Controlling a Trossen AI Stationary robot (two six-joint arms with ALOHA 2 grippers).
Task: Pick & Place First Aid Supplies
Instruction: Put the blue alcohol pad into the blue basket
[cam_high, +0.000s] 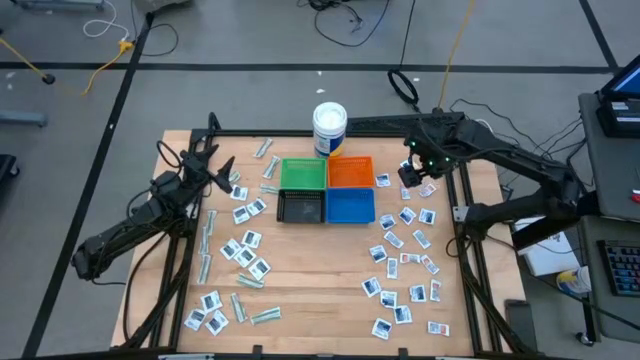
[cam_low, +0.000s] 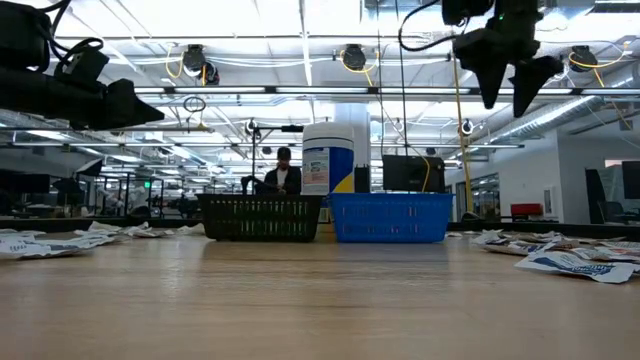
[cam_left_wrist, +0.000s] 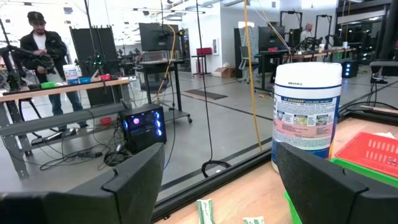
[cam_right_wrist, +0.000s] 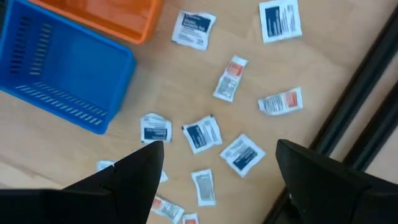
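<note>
Right gripper (cam_right_wrist: 214, 171) spread wide, empty, hanging above packets (cam_right_wrist: 201, 132) on the right of the table (cam_high: 320, 280), just beside the blue bin (cam_right_wrist: 59, 68). Left gripper (cam_left_wrist: 221, 180) parted too, holding nothing, raised over the table's back-left, facing the white tub (cam_left_wrist: 306, 112).

Only from above: four square bins in a block, green (cam_high: 302, 173), orange (cam_high: 350, 171), black (cam_high: 300, 206), blue. From table height: black and blue alone, tub behind. A person (cam_left_wrist: 40, 46) only in the left wrist and low views.

Packets flat, squarish, white with blue or red print, scattered both sides; slim pale-green strips (cam_high: 265, 316) at left. Bins plastic, slotted walls; table pale wood.
</note>
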